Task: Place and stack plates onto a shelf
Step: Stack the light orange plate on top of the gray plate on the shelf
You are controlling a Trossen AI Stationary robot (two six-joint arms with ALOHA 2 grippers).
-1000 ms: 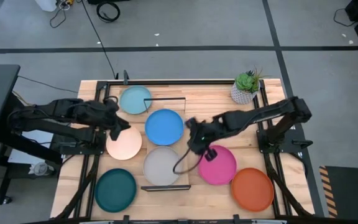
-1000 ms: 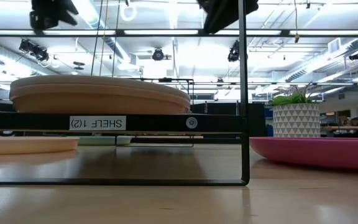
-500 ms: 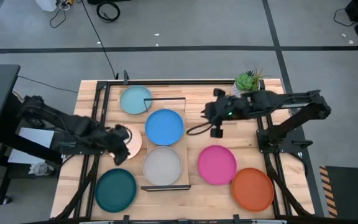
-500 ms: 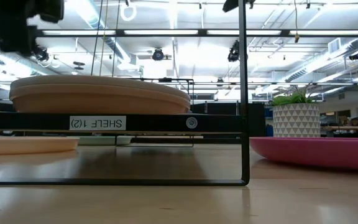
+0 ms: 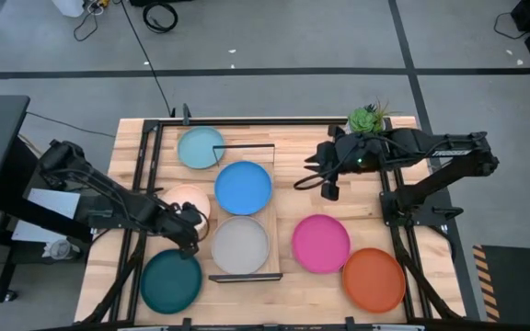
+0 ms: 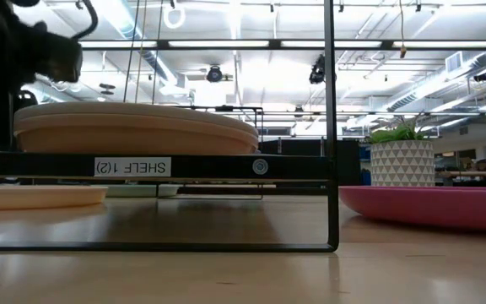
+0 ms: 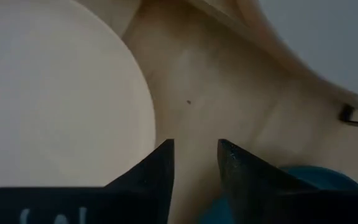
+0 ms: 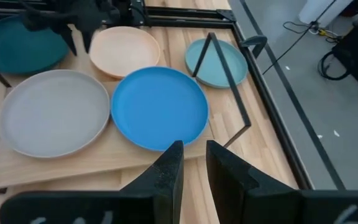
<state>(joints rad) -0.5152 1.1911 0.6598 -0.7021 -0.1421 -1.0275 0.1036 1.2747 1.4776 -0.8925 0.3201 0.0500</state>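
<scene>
Pale wood covers the table [image 5: 329,188], which stands on a grey floor, and the shelf [image 5: 274,234] lies down its middle with its long axis running from the far edge toward the near edge. On the shelf sit the blue plate [image 5: 243,188] and, nearer, the grey-white plate [image 5: 240,245], side by side along that axis and almost touching. The light blue plate [image 5: 200,147] lies beyond the shelf's far left corner, the peach plate [image 5: 180,198] just left of the shelf, and the dark teal plate [image 5: 170,280] at the near left. Bare wood separates the shelf from the magenta plate [image 5: 321,243] on its right; the orange plate [image 5: 374,279] lies close to the near right corner. The left claw [image 5: 190,237] hangs low between the peach and dark teal plates, its fingers [image 7: 157,171] narrowly parted and holding nothing. The right claw [image 5: 309,172] hovers over open wood near the potted plant [image 5: 365,127], fingers [image 8: 166,168] narrowly apart and empty.
</scene>
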